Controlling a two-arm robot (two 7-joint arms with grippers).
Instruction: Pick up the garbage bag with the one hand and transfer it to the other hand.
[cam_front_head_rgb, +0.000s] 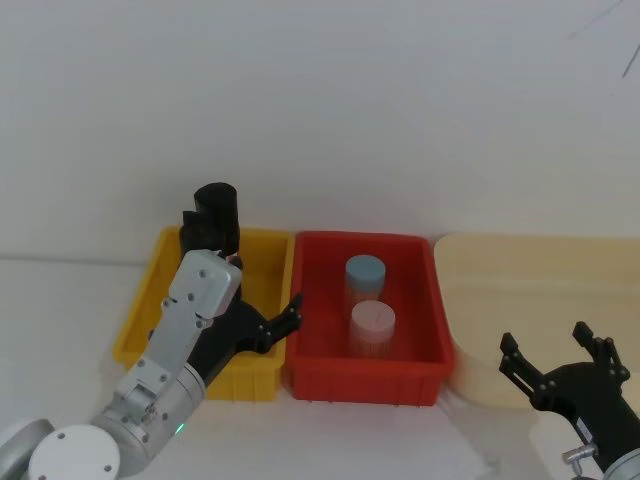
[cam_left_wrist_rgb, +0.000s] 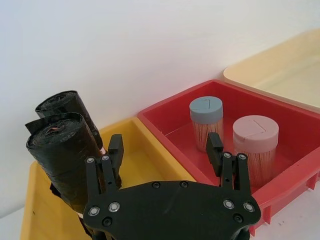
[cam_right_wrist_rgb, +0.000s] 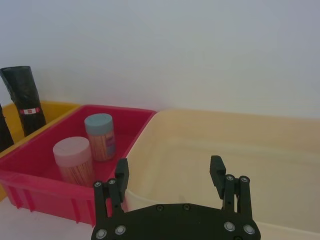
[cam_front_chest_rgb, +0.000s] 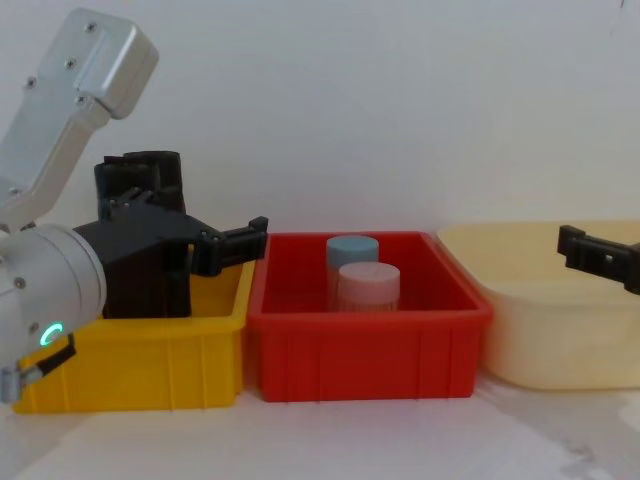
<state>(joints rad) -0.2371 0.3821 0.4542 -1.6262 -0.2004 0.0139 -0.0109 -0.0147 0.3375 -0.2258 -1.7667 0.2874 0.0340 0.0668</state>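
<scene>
bright even diffuse light, faint soft shadows on table (cam_front_head_rgb: 350, 440) beneath red bin (cam_front_head_rgb: 365, 382)

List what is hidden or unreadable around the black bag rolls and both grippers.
1. Black banded garbage bag rolls: lower ends hidden by the open left gripper in the left wrist view, and by the yellow plastic bin's wall in the chest view.
2. Small red label: too small to read, right wrist view.
3. Right gripper: mostly cut off by the chest view's right edge.
</scene>
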